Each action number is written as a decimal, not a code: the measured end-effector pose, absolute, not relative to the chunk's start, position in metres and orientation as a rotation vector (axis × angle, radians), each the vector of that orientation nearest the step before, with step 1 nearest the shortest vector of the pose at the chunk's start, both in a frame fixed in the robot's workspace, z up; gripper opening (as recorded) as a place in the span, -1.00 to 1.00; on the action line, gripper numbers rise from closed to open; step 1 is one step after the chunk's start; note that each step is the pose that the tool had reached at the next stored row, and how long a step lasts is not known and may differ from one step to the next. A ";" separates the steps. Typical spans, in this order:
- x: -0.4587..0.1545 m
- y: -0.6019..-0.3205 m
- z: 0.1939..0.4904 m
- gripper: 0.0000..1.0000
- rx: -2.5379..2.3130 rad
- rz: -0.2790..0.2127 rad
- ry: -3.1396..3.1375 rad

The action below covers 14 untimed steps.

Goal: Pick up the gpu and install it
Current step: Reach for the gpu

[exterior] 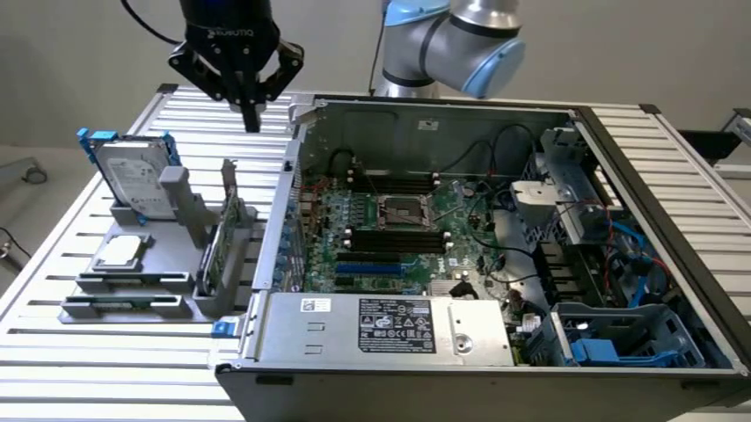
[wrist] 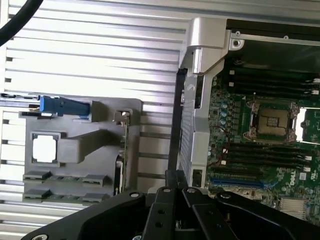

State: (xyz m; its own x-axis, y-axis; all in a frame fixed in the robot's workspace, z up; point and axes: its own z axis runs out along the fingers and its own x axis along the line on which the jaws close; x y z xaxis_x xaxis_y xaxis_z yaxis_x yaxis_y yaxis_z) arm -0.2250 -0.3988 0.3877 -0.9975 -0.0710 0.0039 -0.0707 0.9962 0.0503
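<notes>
Hovering gripper (exterior: pixel 250 123), pinched empty; gpu (exterior: pixel 221 251) upright in holder (exterior: pixel 132 283).

We are in a robotics lab or test cell, not a home or shop. The counter (exterior: pixel 70 360) is built of bare aluminium slats. An industrial robot arm (exterior: pixel 470 44) with pale blue joints stands at its far side. An opened computer case (exterior: pixel 352 325) lies on it, motherboard (exterior: pixel 399 229) exposed. At the exterior view's left, a grey fixture (exterior: pixel 174 189) holds computer parts. The wall (exterior: pixel 657 53) behind is plain white.
</notes>
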 end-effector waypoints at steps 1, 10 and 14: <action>-0.230 -0.399 0.387 -0.79 0.111 -0.079 -3.132; -0.271 -0.399 0.377 -0.79 0.110 -0.072 -3.121; -0.285 -0.400 0.374 -0.79 0.110 -0.062 -3.117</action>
State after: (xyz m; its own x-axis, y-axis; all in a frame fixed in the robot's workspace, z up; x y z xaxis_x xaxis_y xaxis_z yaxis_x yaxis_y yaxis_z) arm -0.2846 -0.4005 0.3742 -0.9973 -0.0707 0.0208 -0.0699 0.9967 0.0408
